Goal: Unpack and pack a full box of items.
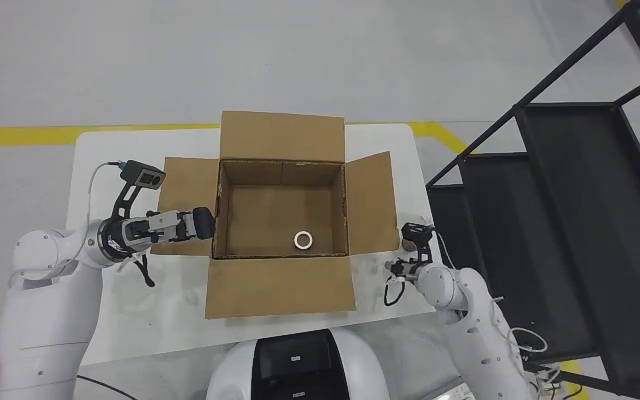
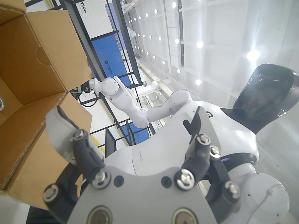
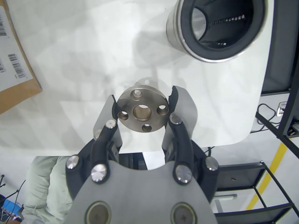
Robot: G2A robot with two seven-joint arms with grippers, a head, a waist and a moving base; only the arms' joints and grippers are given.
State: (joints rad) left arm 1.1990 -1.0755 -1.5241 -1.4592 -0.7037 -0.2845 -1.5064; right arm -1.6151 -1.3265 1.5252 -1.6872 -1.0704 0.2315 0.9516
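Box (image 1: 284,150) sits open in the middle of the table (image 3: 81,47), all four flaps folded out, with one small ring (image 1: 303,239) on its floor. To its right, the right gripper (image 3: 143,100) has its jaws closed on the rim of a drilled metal disc (image 3: 142,112), held flat just above the tabletop. A metal cylinder (image 3: 215,22) stands upright nearby. Whichever way the disc is bound, it should probably stay level, go down gently, and stay clear of the cylinder. The left gripper (image 2: 127,113) is at the box's left wall, jaws spread and holding nothing.
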